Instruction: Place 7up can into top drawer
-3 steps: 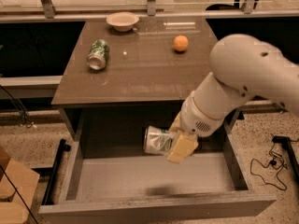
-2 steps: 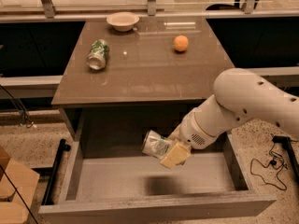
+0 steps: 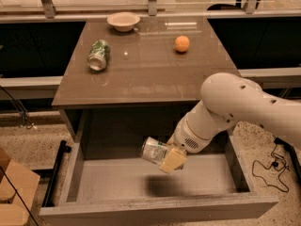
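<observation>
Since a second ago: arm (image 3: 244, 102) has dropped and swung lower over the opening. The gripper (image 3: 172, 159) and its load have sunk a little toward the drawer floor. Nothing on the table has shifted.

Gripper: inside the open top drawer (image 3: 73, 173), right of centre, above the floor. Closed on the 7up can (image 3: 154, 150), with one tan finger pad (image 3: 173, 157) across the can's near side. The opposite finger is hidden behind the can.

7up can: held on its side, tilted, with its end pointing left. It is clear of the floor. A dark shadow lies on the floor just below and in front, so a gap remains. It is below the table edge and between the drawer walls.

Table (image 3: 141, 74): green can (image 3: 98, 55) lying down at left, bowl (image 3: 123, 21) at the back, orange (image 3: 182, 44) to the right. All are well apart from the work and none is the target.

Step in hand, as I judge it: final lowering and release.

To do it well:
- Lower straight down until the can is near or touching the floor. A release from this height could let it bounce.
- The can is on its side and will want to roll, and its dented body may roll unevenly. Open the fingers slowly.
- Stay in the middle of the floor, away from the front panel and the right wall.
- After release, lift straight up, so the pads do not drag the can and the wrist does not catch the table's underside.
</observation>
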Motion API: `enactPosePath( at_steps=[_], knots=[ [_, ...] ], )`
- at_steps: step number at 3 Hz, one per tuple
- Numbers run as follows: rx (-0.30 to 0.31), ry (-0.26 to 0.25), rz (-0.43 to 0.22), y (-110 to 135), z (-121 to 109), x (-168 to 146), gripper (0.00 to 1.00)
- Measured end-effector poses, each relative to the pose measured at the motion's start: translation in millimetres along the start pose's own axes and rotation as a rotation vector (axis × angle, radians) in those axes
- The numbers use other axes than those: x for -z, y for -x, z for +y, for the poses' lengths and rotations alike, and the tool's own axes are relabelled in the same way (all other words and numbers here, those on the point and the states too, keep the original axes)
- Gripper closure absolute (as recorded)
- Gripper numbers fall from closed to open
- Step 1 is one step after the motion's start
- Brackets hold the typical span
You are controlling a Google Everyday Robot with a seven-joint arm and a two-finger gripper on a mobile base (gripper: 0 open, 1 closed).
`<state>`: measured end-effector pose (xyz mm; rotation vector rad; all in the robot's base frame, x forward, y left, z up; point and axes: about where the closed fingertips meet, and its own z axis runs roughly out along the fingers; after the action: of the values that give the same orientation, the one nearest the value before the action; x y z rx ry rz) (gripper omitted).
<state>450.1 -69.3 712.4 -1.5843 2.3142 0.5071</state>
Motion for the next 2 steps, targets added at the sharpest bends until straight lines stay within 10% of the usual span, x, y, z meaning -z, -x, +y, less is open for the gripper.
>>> enactPosePath(
  at_steps=[2],
  knots=[
    [-0.127, -0.012, 0.164, -49, -7, -45, 0.9]
  ],
)
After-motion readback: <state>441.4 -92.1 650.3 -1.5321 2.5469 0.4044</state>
